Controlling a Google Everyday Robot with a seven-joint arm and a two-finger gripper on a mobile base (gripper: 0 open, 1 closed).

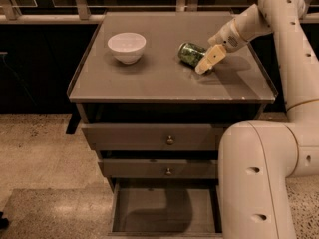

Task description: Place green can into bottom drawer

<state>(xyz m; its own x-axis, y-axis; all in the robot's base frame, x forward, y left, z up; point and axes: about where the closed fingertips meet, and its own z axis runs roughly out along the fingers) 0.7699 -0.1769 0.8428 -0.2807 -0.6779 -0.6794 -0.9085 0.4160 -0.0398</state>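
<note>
Gripper (207, 62) low over the cabinet top (149, 78), at the right end of the green can (189, 53) and seemingly touching it; whether it is spread or pinching cannot be told. Can lies on its side, right of the white bowl (127, 46). Below, the bottom drawer (164, 214) stands pulled open.

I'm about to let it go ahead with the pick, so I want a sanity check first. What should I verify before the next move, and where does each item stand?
1. Green can lies on its side on the cabinet top, in reach: ok.
2. Hand is at the can's right end: ok.
3. Can lifted off the top: not ok, it rests there.
4. Bottom drawer pulled open, floor bare: ok.
5. White bowl stands apart from the can: ok.
6. Firm hold on the can: cannot tell.
</note>
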